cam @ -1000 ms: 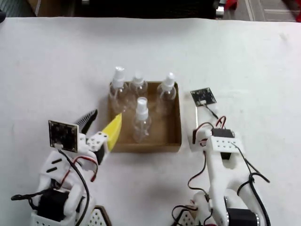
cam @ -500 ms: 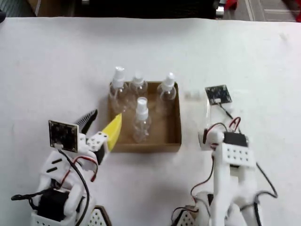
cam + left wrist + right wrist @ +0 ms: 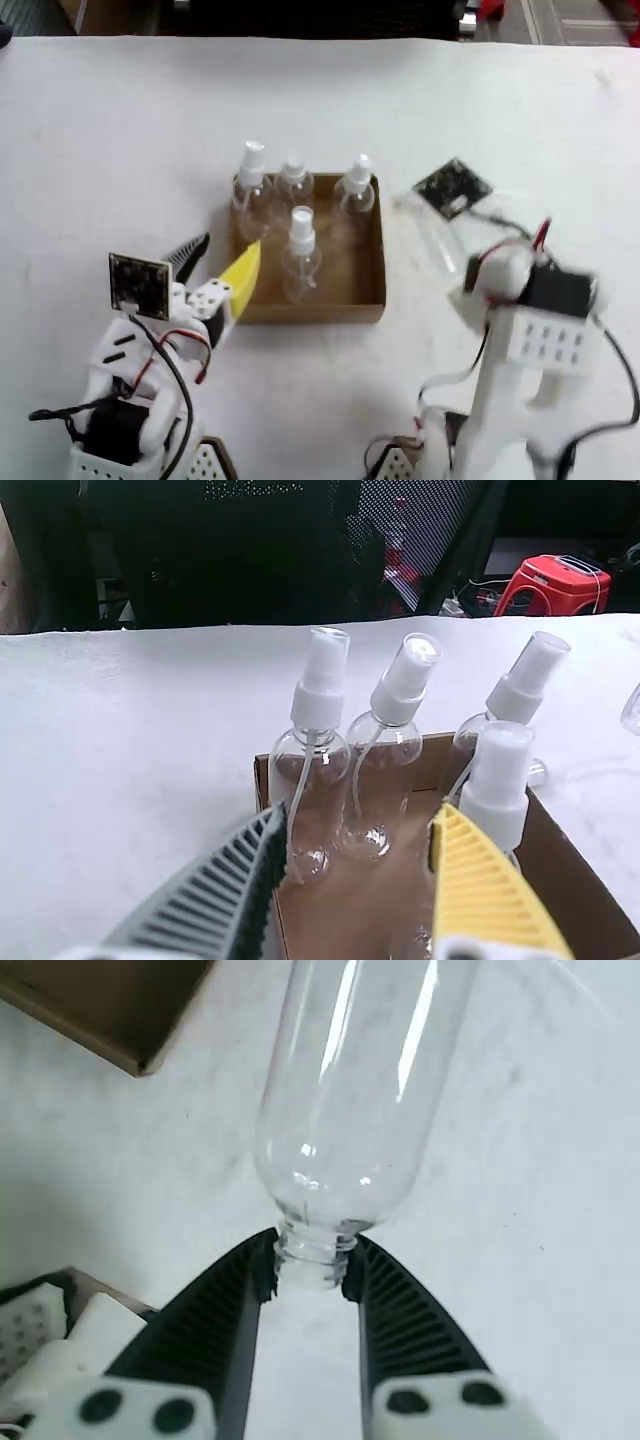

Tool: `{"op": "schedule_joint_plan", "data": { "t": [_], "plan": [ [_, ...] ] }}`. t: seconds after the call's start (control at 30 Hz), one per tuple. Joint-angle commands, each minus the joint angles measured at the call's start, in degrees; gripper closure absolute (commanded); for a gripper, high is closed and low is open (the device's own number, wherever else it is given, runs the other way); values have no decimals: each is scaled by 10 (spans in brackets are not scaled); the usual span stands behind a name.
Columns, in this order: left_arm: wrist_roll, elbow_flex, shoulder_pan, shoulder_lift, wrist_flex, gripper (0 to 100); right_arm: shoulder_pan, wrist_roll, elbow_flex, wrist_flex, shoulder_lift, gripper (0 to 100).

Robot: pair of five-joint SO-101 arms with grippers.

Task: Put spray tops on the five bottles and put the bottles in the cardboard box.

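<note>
Fingers of the right gripper pinch the bare threaded neck of a clear, capless bottle. The right wrist view makes that neck plain, while the high view places the bottle just right of the cardboard box. The left gripper, its grey and yellow fingers spread, sits at the box's near-left corner, facing four spray-topped bottles standing inside.
</note>
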Motion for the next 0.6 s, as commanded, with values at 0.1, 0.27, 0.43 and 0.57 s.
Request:
{"op": "schedule_joint_plan", "data": {
  "t": [0.1, 0.27, 0.43, 0.57],
  "plan": [
    [3, -4, 6, -7, -14, 778, 200, 167, -191, 19, 207, 982],
    [2, -4, 7, -7, -16, 778, 329, 402, -238, 19, 262, 982],
    [2, -4, 7, -7, -17, 778, 494, 748, -249, 15, 221, 981],
    [2, -4, 7, -7, -17, 778, 570, 874, -263, -6, 183, 981]
  ]
}}
